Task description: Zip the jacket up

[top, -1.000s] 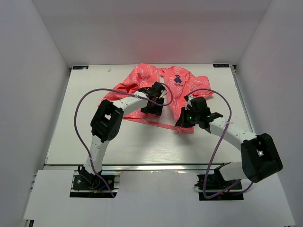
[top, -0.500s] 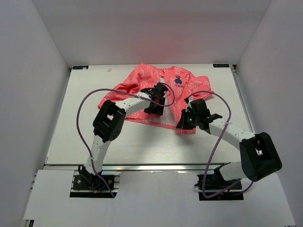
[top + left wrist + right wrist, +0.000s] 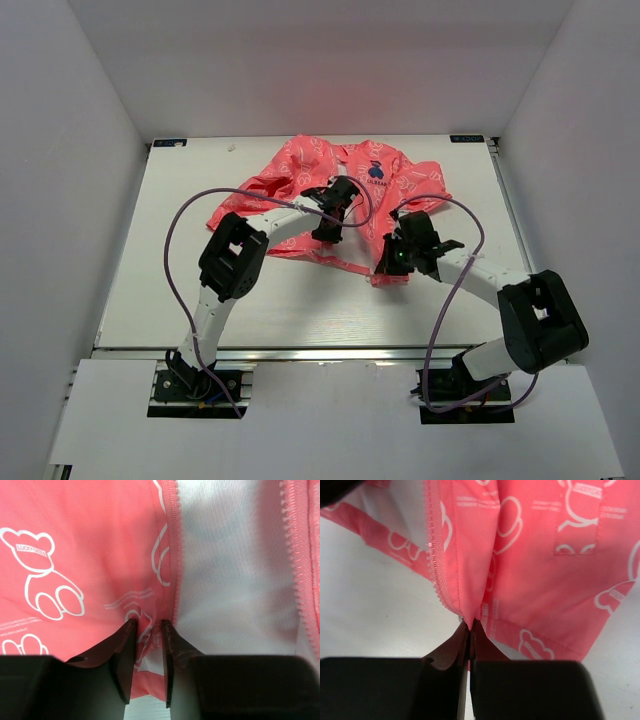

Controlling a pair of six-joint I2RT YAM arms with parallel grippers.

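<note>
The coral-pink jacket (image 3: 310, 160) with white print lies open-fronted at the back middle of the table, its dark blue emblem (image 3: 375, 170) on the right chest. My left gripper (image 3: 328, 232) is closing on a fold of the left front edge (image 3: 149, 627), just beside the left zipper teeth (image 3: 175, 540). The white lining (image 3: 235, 580) and the other row of teeth (image 3: 300, 555) lie to its right. My right gripper (image 3: 386, 268) is shut on the bottom corner of the right front panel (image 3: 470, 622), next to its zipper teeth (image 3: 434, 545). The slider is not visible.
The white table (image 3: 200, 290) has walls on three sides. Purple cables (image 3: 175, 250) loop above both arms. The right arm's elbow (image 3: 540, 320) sits near the right front of the table.
My left gripper has stayed about in place at the jacket's front edge. My right gripper has drawn the bottom corner slightly nearer, and the hem has shifted with it.
</note>
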